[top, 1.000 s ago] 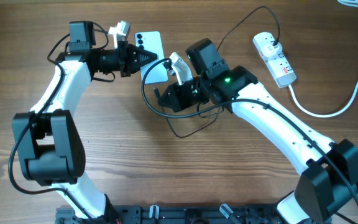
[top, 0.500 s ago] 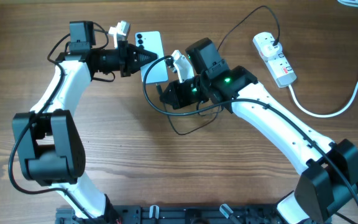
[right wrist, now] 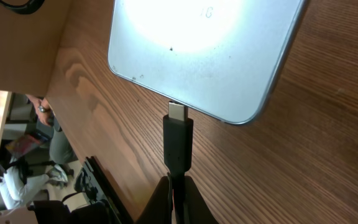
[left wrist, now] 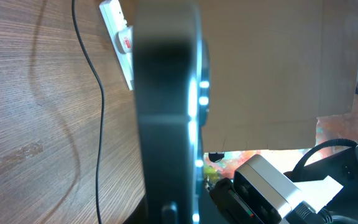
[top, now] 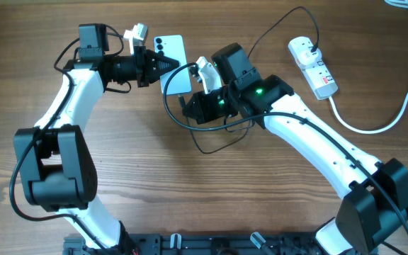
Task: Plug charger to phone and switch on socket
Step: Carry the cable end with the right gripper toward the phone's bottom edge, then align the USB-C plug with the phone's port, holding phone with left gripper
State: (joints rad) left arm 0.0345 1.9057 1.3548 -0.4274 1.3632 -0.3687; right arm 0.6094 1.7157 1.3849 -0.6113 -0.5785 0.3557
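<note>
- The left end effector (top: 156,65) is pinching the phone (top: 177,57) by one long edge, its dark tapered fingers pressed together on the slim slab.
- The phone is showing its pale, smooth back upward, with rounded corners and small dark lenses near the far end. In the left wrist view it is appearing edge-on as a dark, blurred band.
- The right end effector (right wrist: 178,186) is gripping the charger (right wrist: 178,146) just behind its plug, with the fingers closed on the flat black housing.
- The short metallic tip is meeting the middle of the phone's bottom edge. Whether it is seated inside is not clear.
- The thin black cable is looping loosely over the table (top: 190,205), whose brown surface is showing a streaked wood grain.
- The socket (top: 313,67), a glossy white oblong with red marks, is lying at the far right, well apart from the phone, with a thick white cord (top: 374,127) curving away from it.
</note>
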